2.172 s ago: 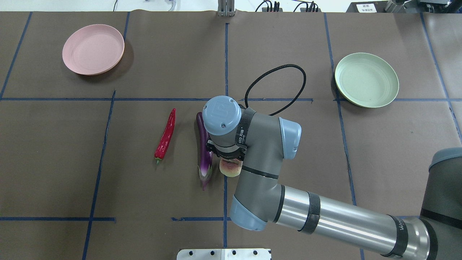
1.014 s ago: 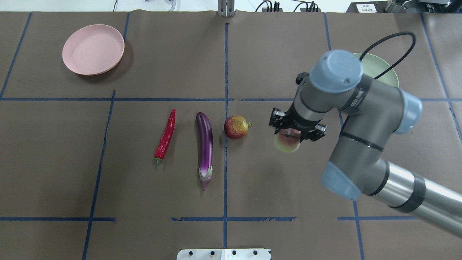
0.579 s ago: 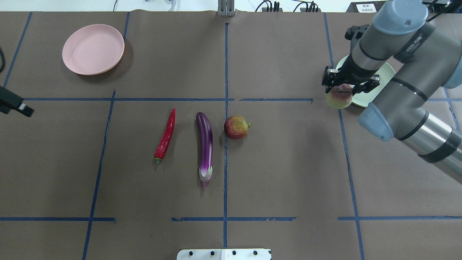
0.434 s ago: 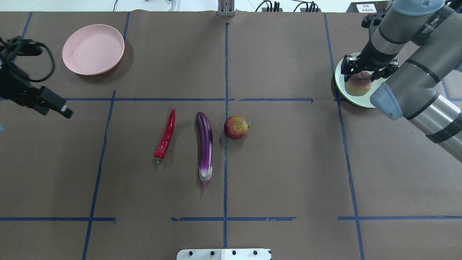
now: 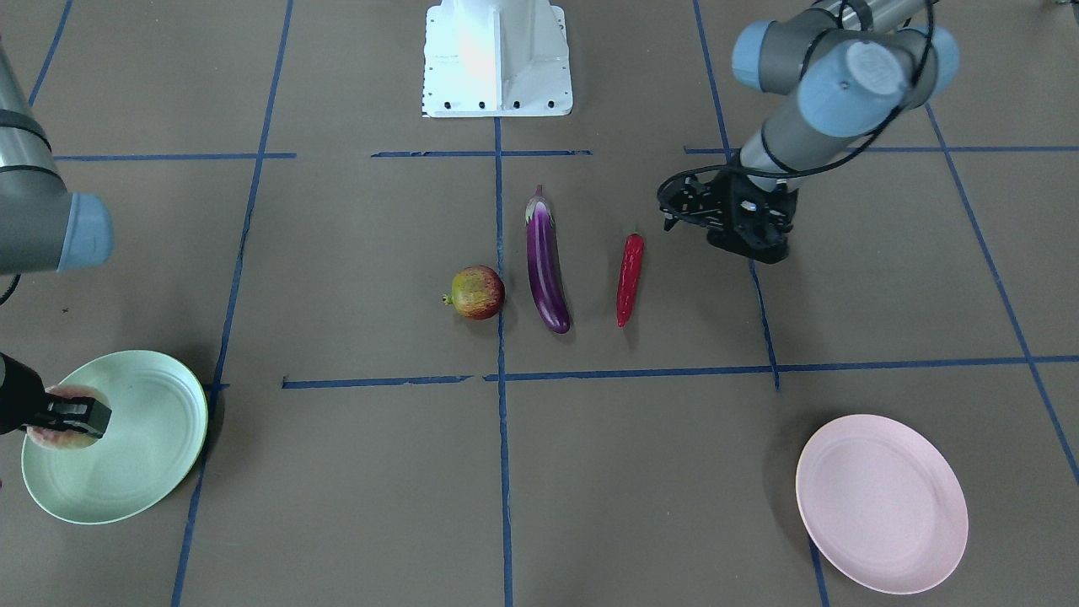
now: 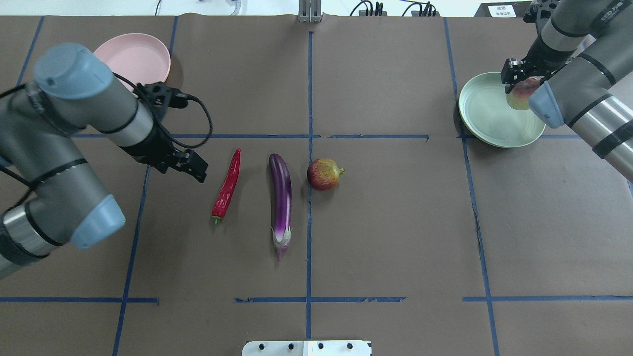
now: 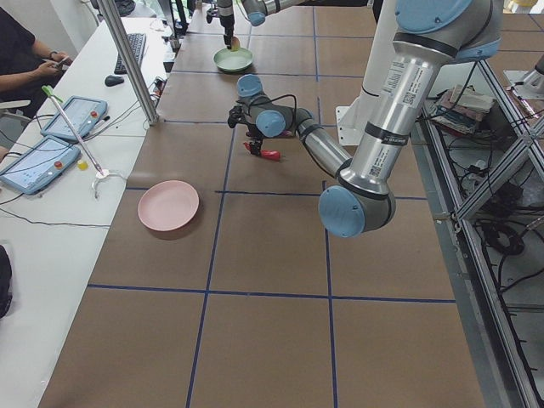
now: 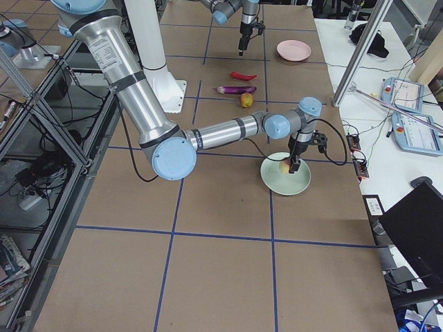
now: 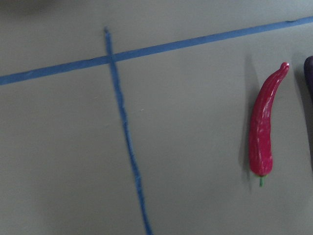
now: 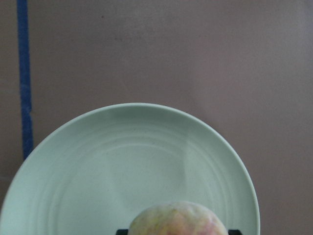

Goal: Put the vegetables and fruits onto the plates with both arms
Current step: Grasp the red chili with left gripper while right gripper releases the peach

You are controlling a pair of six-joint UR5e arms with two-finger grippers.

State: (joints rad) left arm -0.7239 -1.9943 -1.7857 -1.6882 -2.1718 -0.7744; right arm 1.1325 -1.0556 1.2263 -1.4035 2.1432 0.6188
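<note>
My right gripper [image 6: 520,83] is shut on the pinkish-yellow peach [image 6: 518,98] and holds it over the far side of the mint green plate [image 6: 487,116]. The right wrist view shows the peach [image 10: 176,220] above that plate [image 10: 122,166]. The red chili [image 6: 227,185], purple eggplant [image 6: 281,198] and round pomegranate [image 6: 324,174] lie side by side mid-table. My left gripper [image 6: 190,165] looks open and empty, just left of the chili [image 9: 263,132]. The pink plate [image 6: 143,54] sits far left, partly behind my left arm.
The white robot base block [image 6: 306,348] is at the near table edge. Blue tape lines [image 6: 309,99] cross the brown mat. A black cable [image 6: 198,113] loops off my left wrist.
My right arm lifted the peach from beside the eggplant and carried it right, over the green plate. My left arm came in from the left to beside the chili.
</note>
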